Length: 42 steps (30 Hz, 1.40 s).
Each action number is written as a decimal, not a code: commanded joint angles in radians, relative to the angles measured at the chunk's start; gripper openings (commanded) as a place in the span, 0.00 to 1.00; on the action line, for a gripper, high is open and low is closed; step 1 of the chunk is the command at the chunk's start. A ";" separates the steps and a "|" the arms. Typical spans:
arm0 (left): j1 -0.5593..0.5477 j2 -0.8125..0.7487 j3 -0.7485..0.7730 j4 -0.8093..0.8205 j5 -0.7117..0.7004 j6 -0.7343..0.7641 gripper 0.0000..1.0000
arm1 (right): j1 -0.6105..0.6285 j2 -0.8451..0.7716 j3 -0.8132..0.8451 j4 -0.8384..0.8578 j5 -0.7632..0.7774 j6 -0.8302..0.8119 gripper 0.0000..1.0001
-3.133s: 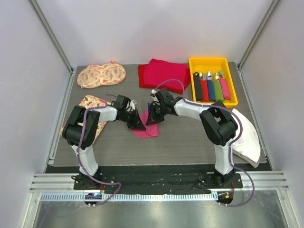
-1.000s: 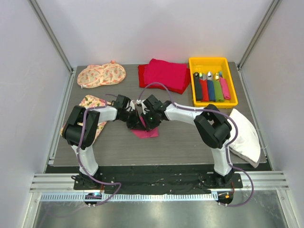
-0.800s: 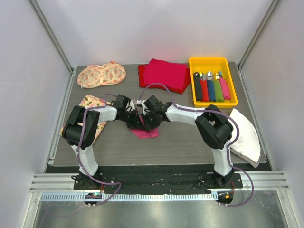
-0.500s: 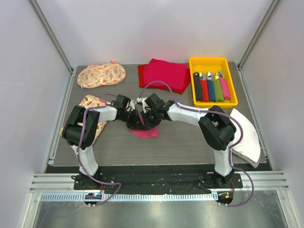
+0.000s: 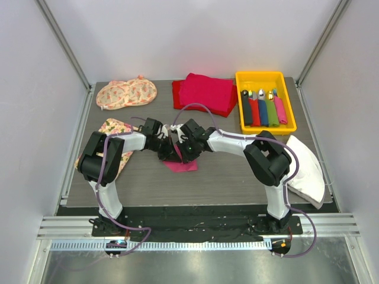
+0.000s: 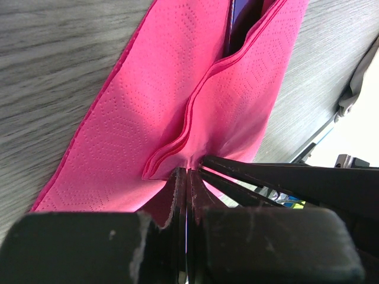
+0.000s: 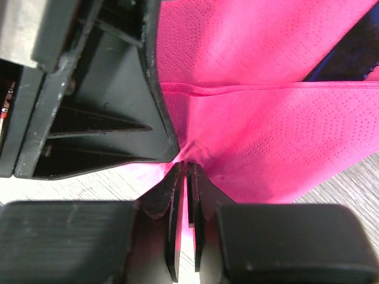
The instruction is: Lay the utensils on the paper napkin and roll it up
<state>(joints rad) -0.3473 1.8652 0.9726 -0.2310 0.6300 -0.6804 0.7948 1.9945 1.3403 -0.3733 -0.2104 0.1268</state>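
Observation:
The pink paper napkin [image 5: 185, 165] lies mid-table, folded over on itself. In the left wrist view the napkin [image 6: 160, 106] wraps a dark utensil handle [image 6: 241, 23] that shows only in the fold's opening. My left gripper [image 5: 168, 151] [image 6: 189, 173] is shut on the napkin's pinched edge. My right gripper [image 5: 182, 151] [image 7: 189, 167] is shut on the same bunched edge of the napkin [image 7: 266, 136], tip to tip with the left fingers [image 7: 118, 89]. A dark handle [image 7: 355, 56] peeks out at the right. The rest of the utensils is hidden.
A yellow tray [image 5: 260, 77] with several coloured-handled cutlery pieces stands at the back right. A red-magenta cloth pile [image 5: 204, 92] lies at the back centre. Floral mats [image 5: 125, 93] [image 5: 112, 127] lie at the left. A white cloth [image 5: 305, 168] lies at the right edge.
Since three seconds ago my right gripper has moved left to meet the left gripper at the napkin's edge. Over the last second both grippers have barely moved.

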 commanded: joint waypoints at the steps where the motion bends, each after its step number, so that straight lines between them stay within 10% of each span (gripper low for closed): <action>1: 0.014 0.022 -0.008 -0.057 -0.136 0.044 0.00 | 0.004 0.016 -0.044 0.011 0.046 -0.046 0.15; 19: 0.014 0.025 -0.006 -0.053 -0.124 0.047 0.00 | -0.082 0.004 0.168 0.022 -0.003 0.036 0.18; 42: 0.014 -0.011 -0.009 -0.030 -0.104 0.047 0.01 | -0.088 0.107 0.053 0.096 0.072 -0.073 0.12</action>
<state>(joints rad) -0.3454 1.8652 0.9741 -0.2340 0.6296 -0.6765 0.7078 2.0892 1.4448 -0.2962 -0.2043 0.1101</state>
